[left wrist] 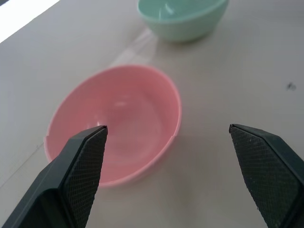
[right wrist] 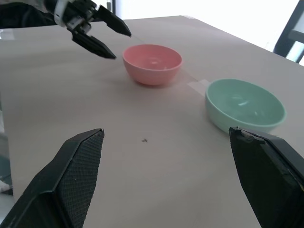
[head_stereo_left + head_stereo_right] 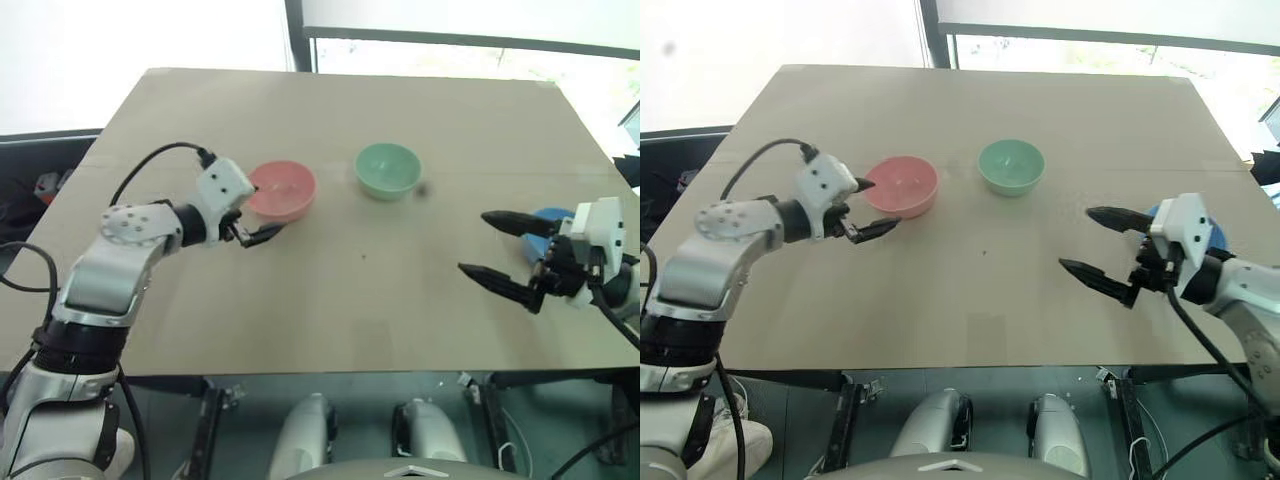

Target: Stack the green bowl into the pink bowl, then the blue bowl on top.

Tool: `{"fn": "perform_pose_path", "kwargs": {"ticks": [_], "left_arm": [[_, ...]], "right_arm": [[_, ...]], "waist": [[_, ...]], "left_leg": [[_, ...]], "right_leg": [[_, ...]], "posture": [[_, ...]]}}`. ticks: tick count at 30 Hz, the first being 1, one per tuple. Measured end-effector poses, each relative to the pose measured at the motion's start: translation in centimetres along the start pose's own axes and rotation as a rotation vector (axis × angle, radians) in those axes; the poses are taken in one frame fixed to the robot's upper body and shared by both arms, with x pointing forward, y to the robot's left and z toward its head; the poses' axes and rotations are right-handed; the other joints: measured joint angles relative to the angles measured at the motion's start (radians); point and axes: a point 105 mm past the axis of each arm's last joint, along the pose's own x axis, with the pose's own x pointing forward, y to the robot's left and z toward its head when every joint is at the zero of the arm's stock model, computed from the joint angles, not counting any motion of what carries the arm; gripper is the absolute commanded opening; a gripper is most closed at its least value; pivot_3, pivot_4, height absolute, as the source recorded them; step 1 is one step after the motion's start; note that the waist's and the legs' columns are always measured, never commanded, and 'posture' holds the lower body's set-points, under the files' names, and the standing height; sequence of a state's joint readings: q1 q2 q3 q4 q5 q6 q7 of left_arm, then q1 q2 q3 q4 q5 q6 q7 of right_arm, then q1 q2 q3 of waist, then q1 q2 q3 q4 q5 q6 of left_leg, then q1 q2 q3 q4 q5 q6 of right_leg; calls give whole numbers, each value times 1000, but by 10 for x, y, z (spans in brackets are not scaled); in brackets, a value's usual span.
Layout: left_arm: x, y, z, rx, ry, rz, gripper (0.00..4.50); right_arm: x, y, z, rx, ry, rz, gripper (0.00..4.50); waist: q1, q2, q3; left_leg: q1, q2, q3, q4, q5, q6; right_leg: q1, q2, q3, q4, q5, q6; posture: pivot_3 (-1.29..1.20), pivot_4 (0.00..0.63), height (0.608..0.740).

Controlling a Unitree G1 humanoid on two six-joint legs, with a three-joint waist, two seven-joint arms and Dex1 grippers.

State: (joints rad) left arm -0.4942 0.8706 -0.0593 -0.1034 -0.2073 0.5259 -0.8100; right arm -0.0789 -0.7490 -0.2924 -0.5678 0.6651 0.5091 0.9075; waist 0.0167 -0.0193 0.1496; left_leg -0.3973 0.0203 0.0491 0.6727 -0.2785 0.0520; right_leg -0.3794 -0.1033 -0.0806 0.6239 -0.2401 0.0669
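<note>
The pink bowl (image 3: 283, 190) stands upright left of the table's middle. The green bowl (image 3: 387, 170) sits to its right, a small gap between them. My left gripper (image 3: 885, 203) is open at the pink bowl's near left side, its fingers apart around the bowl's edge, nothing gripped. In the left wrist view the pink bowl (image 1: 118, 123) lies just ahead between the fingertips (image 1: 90, 152). My right gripper (image 3: 473, 242) hovers open and empty at the right, pointing toward the middle. The blue bowl (image 3: 548, 216) sits behind it, mostly hidden by the wrist.
The tan tabletop (image 3: 300, 100) runs to a window wall at the back. A small dark speck (image 3: 364, 256) marks its middle. The near edge lies just below both arms. A black cable (image 3: 150, 160) loops over my left forearm.
</note>
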Motion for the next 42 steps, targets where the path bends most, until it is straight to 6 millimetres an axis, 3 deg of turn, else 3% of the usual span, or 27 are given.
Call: {"fn": "perform_pose_path", "kwargs": {"ticks": [7,18,22,23,24,28,32,36,39,42], "left_arm": [[9,1,4,25,7,9,4350],[21,-4,-10,99,139,7,4350],[27,-8,-13,115,170,-1,2643],[28,-8,-13,118,173,-1,2566],[29,-7,-12,122,172,0,1831],[35,-6,-7,147,162,-4,714],[40,-9,-3,164,130,-33,714],[44,-29,18,178,21,-161,714],[37,-60,45,266,-107,-357,714],[34,-84,58,321,-193,-494,714]], "right_arm": [[8,-4,12,-45,-63,-23,4443],[9,1,1,-33,-37,-15,4443],[9,0,-1,-29,-40,-13,4500],[9,0,-2,-29,-40,-15,4500],[9,0,-2,-30,-41,-14,4500],[12,2,-3,-30,-44,-9,4500],[11,2,-6,-24,-41,-16,4500],[10,1,-9,-13,-35,-36,4500],[8,2,-13,1,-25,-54,4500],[3,3,-13,0,-20,-89,4500]], "waist": [[-1,0,0],[0,0,0],[-1,0,0],[0,0,0],[0,0,0],[0,0,0],[0,0,0],[2,-1,0],[1,0,0],[2,0,0]], "left_leg": [[0,0,0,0,0,0],[0,0,0,1,0,0],[0,0,0,1,0,0],[0,0,0,1,0,0],[0,0,0,1,0,0],[-1,0,0,2,0,0],[-1,0,0,2,0,0],[-1,0,0,2,0,0],[-1,0,0,2,0,0],[-1,0,0,2,0,0]], "right_leg": [[0,0,-1,1,0,0],[0,0,0,1,0,0],[0,0,0,1,0,0],[0,0,0,1,0,0],[0,0,0,1,0,0],[0,0,0,1,0,0],[0,0,-1,1,0,0],[0,0,-1,1,0,0],[0,0,-1,1,0,0],[0,0,-1,1,0,0]], "posture": [[0,150,740],[0,150,740],[0,150,740],[0,150,740],[0,150,740],[0,150,740],[0,150,740],[0,150,740],[0,150,740],[0,150,740]]}}
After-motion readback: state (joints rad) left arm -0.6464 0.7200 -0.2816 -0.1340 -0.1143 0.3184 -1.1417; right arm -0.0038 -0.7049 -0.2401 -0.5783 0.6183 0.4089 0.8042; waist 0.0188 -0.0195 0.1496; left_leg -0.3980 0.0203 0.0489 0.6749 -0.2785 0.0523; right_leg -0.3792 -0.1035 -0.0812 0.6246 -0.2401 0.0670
